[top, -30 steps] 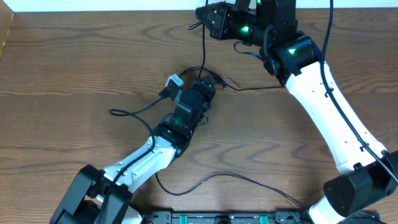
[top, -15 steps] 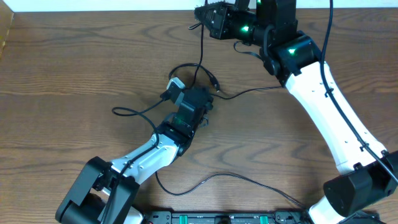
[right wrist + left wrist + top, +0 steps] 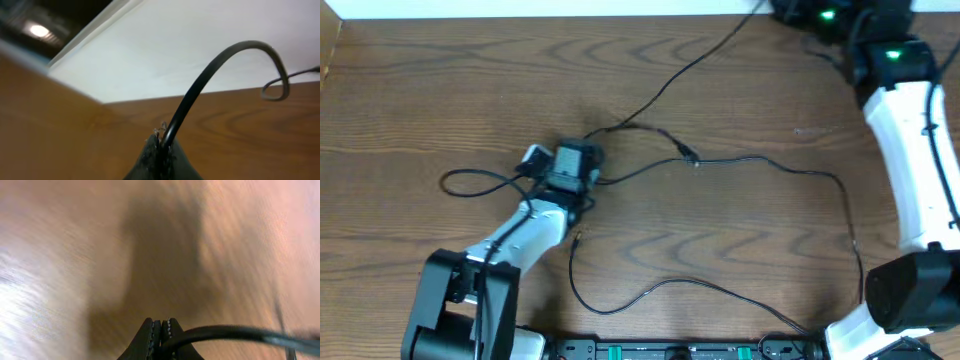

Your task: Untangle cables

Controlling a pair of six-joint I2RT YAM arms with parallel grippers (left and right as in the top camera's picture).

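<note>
Several thin black cables lie spread over the wooden table. In the left wrist view my left gripper [image 3: 161, 327] is shut on a black cable [image 3: 225, 331] that leaves to the right. Seen from overhead, the left gripper [image 3: 575, 160] sits left of centre, where the cables meet. One cable [image 3: 670, 75] runs diagonally from there to my right gripper [image 3: 782, 8] at the top edge. The right gripper [image 3: 162, 141] is shut on this cable [image 3: 200, 85], which arcs upward. Another cable [image 3: 760, 160], with a small plug [image 3: 692, 158], runs right and bends down.
A cable loop [image 3: 460, 180] lies left of the left gripper. A further black cable [image 3: 660, 288] curves along the front of the table. The table's far edge meets a white wall [image 3: 210, 30]. My right arm [image 3: 910, 130] spans the right side.
The left gripper shut on a cable and moved left. The right gripper swung right along the far edge with its cable. The knot between them has drawn out into long strands.
</note>
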